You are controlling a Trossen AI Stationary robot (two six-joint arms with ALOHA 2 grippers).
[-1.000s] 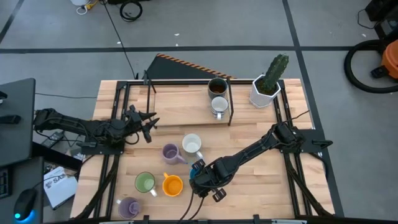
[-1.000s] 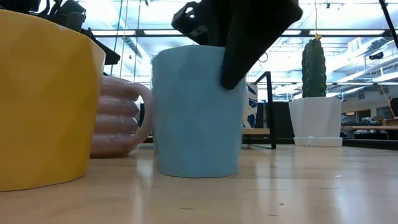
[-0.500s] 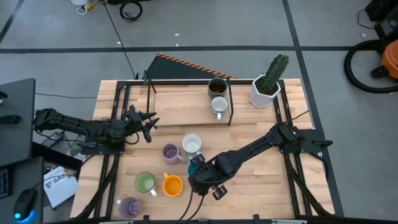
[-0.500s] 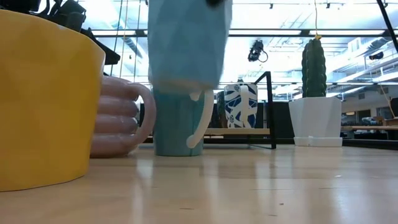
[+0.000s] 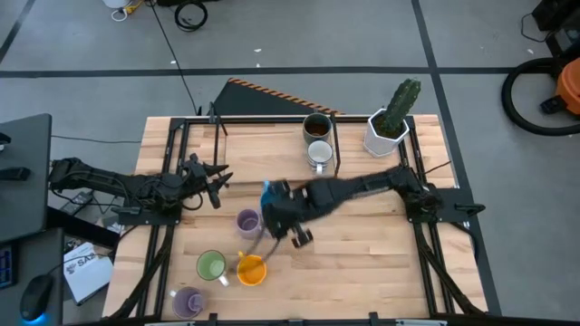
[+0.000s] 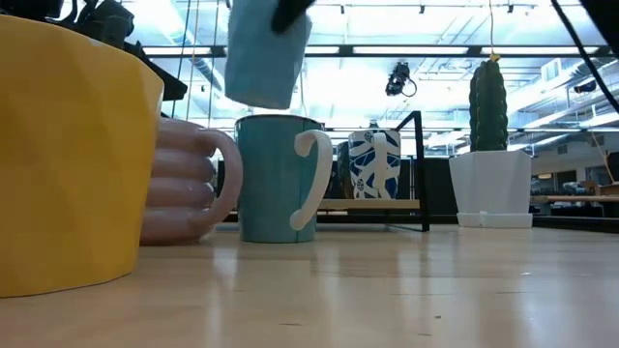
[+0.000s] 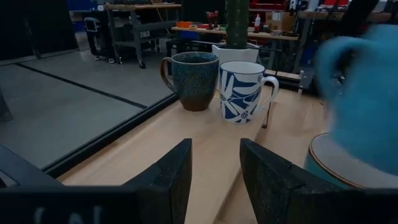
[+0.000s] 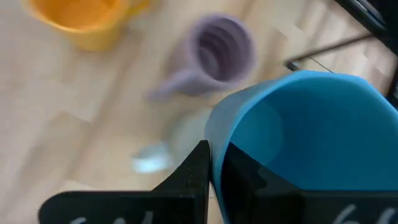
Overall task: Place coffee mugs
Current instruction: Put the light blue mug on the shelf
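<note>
The right gripper (image 5: 275,206) is clamping the rim of a smooth light blue ceramic mug (image 6: 266,53), holding it in the air above the wooden plank surface (image 5: 362,244), over a white-handled mug (image 6: 280,179) and beside a ribbed purple mug (image 5: 247,223). The left gripper (image 5: 216,186) is waiting with fingers spread near the surface's left edge. A glossy orange mug (image 5: 251,269) is sitting nearby; no writing is legible

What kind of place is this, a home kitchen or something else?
Probably a robotics lab or workshop, not a kitchen: two arms work on a framed wooden table, cables lie on a grey concrete floor, and workbenches stand behind.
</note>
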